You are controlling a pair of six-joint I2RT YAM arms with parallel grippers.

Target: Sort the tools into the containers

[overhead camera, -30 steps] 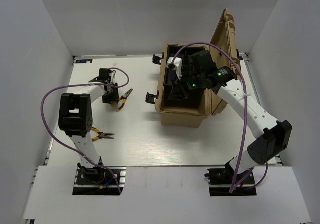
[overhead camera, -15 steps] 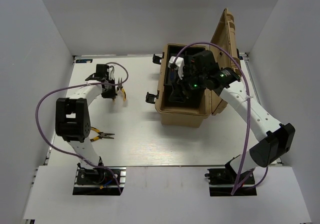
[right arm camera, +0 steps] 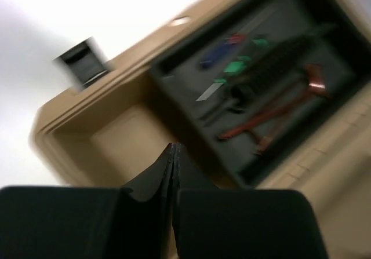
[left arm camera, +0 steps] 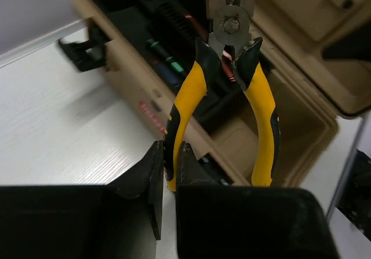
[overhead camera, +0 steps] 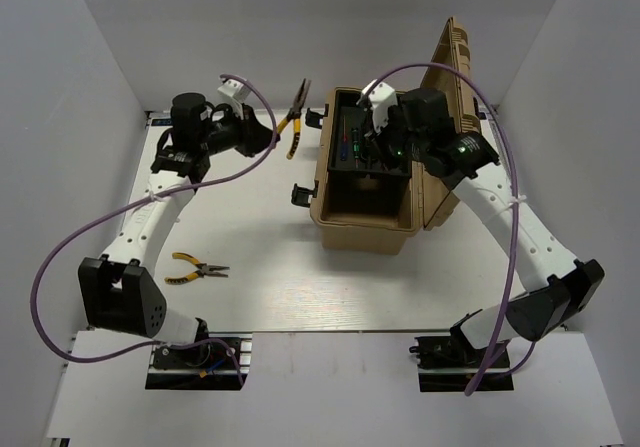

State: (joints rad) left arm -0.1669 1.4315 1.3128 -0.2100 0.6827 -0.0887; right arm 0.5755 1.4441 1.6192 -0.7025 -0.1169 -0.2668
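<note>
toolbox [overhead camera: 365, 229] lid raised; its black tray [right arm camera: 185, 94] holds blue-handled screwdriver [right arm camera: 219, 53], green-handled tool [right arm camera: 235, 68], reddish bent rods [right arm camera: 272, 117]; left gripper [left arm camera: 169, 172] pinches yellow pliers [left arm camera: 188, 97] by one handle; right gripper [right arm camera: 173, 154] pressed together.

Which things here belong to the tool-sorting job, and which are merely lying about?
Job: held pliers, table pliers, toolbox, red rods, blue screwdriver.
Lying about: nothing loose; only purple cables and the table.

The pliers [left arm camera: 188, 91] I carry beside the toolbox [left arm camera: 130, 73]: glossy yellow-and-black plastic grips, dull grey metal head; toolbox matt tan plastic.
</note>
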